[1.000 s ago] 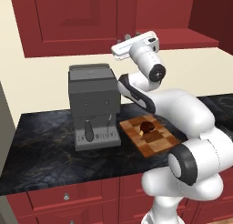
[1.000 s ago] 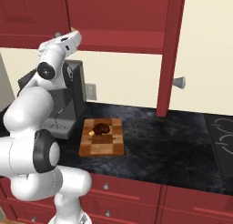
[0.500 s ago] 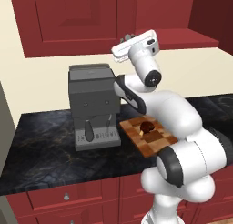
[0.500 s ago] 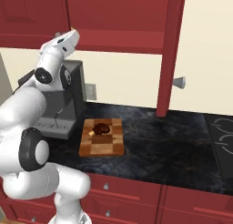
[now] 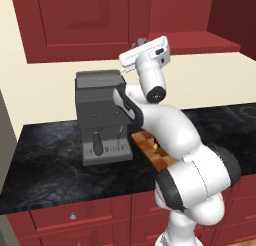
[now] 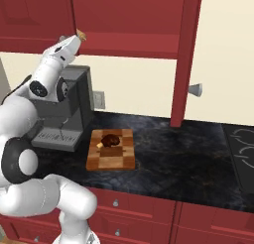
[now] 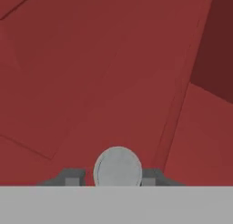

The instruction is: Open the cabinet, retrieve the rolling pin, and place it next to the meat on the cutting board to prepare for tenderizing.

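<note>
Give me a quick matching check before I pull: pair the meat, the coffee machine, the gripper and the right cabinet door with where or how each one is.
1. meat
2. coffee machine
3. gripper
4. right cabinet door

A. swung open
B. on the cutting board
C. on the counter, left of the board
D. closed around a silver knob

Pairs: 1-B, 2-C, 3-D, 4-A

a grey coffee machine (image 5: pixel 101 117) stands on the dark marbled counter (image 5: pixel 45 165) against the cream wall (image 6: pixel 225 64). red drawers (image 6: pixel 149 215) with small silver knobs run below the counter, and a wall outlet (image 6: pixel 98 99) sits just beside the machine.
</note>
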Robot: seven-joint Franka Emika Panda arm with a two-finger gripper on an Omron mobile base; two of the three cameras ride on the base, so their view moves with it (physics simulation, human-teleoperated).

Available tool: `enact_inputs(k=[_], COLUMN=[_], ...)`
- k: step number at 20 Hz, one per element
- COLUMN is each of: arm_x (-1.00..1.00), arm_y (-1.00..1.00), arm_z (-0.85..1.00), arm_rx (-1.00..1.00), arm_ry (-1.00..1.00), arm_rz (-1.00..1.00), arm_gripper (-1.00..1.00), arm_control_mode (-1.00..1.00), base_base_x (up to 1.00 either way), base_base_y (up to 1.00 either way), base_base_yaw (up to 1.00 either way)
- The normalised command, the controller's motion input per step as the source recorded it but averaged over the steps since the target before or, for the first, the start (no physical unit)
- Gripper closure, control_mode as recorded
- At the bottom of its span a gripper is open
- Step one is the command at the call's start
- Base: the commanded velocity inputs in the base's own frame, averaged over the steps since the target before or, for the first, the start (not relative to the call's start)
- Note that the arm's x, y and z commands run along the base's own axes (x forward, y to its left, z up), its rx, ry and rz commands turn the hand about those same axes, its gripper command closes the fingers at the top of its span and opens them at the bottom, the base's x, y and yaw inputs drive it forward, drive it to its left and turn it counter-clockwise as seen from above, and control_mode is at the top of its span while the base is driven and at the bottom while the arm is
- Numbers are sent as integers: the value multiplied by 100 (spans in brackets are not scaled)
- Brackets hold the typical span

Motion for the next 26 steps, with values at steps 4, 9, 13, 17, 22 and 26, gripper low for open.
enact_inputs(k=[4, 9, 13, 17, 22, 26], arm_x=[-48, -67, -80, -99, -88, -20], arm_y=[25, 42, 47, 54, 63, 30], arm_z=[4, 11, 16, 9, 0, 0], arm_rx=[0, -2, -4, -3, -5, 0], arm_ry=[-10, -18, -21, -22, -13, -3], arm_rz=[-1, 0, 0, 0, -1, 0], arm_gripper=[100, 100, 100, 100, -100, -100], arm_control_mode=[-100, -100, -100, -100, -100, -100], base_base_x=[0, 0, 0, 0, 0, 0], base_base_y=[0, 0, 0, 0, 0, 0], base_base_yaw=[0, 0, 0, 0, 0, 0])
